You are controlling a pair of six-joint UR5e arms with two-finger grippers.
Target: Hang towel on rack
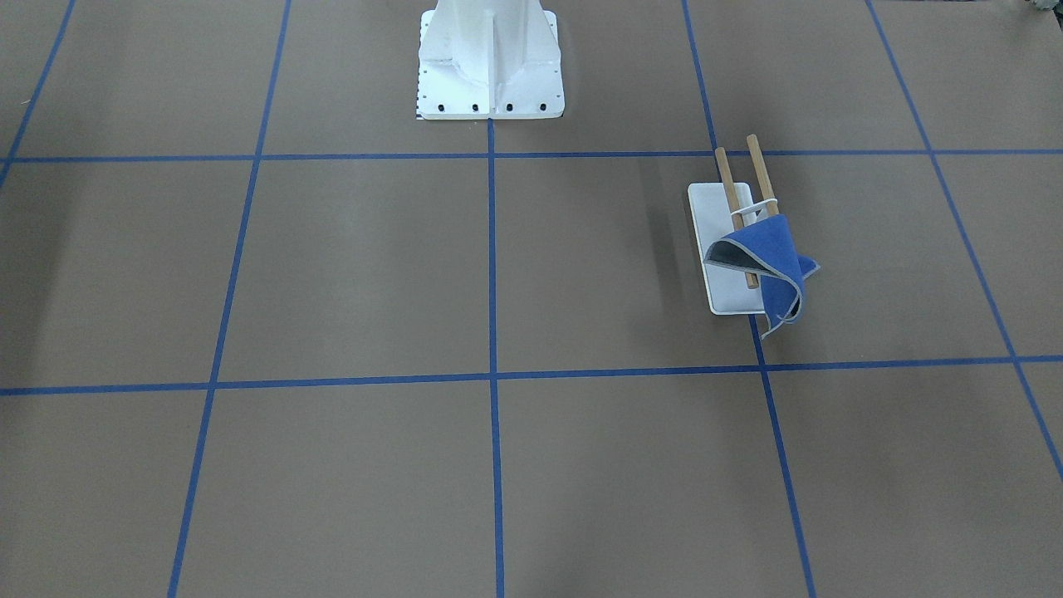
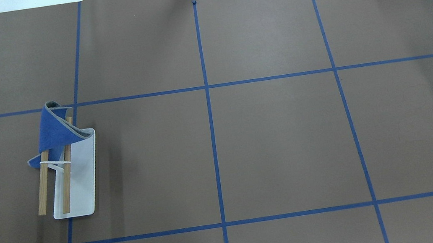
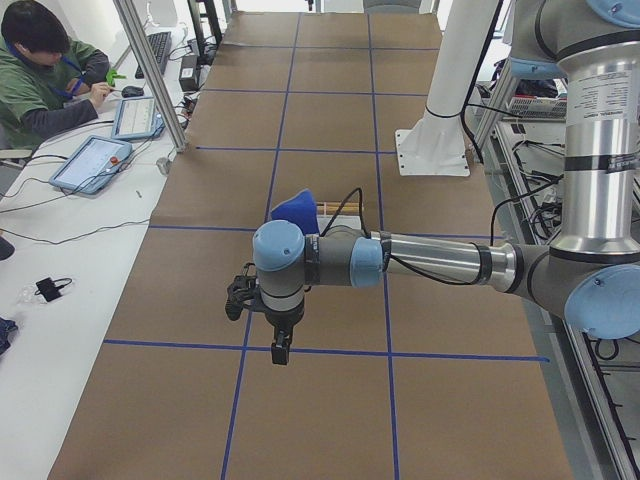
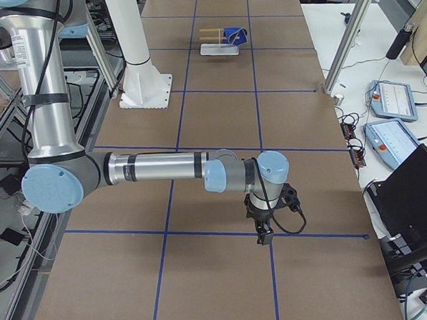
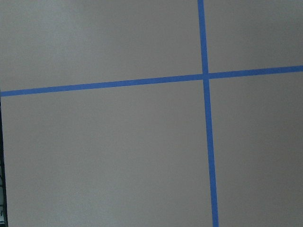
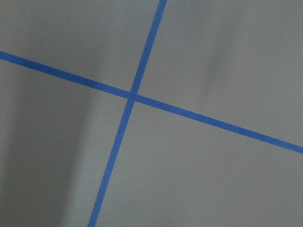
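The royal-blue towel [image 1: 768,266] is draped, folded and bunched, over one end of the rack's two wooden dowels [image 1: 735,195], with a corner hanging down beside the white base [image 1: 731,295]. In the overhead view the towel [image 2: 55,131] and the rack [image 2: 81,187] stand at the table's left. The towel also shows in the left side view [image 3: 297,210] and the right side view [image 4: 237,37]. My left gripper [image 3: 278,350] hangs above the table, well short of the rack. My right gripper [image 4: 264,236] is far from it. I cannot tell whether either is open or shut. Both wrist views show only table.
The white bolted robot pedestal [image 1: 490,66] stands at the table's robot side. Blue tape lines [image 2: 213,139] grid the brown table. A seated operator [image 3: 40,70] and tablets [image 3: 95,165] are beside the table; more tablets [image 4: 393,100] lie at the other view's right.
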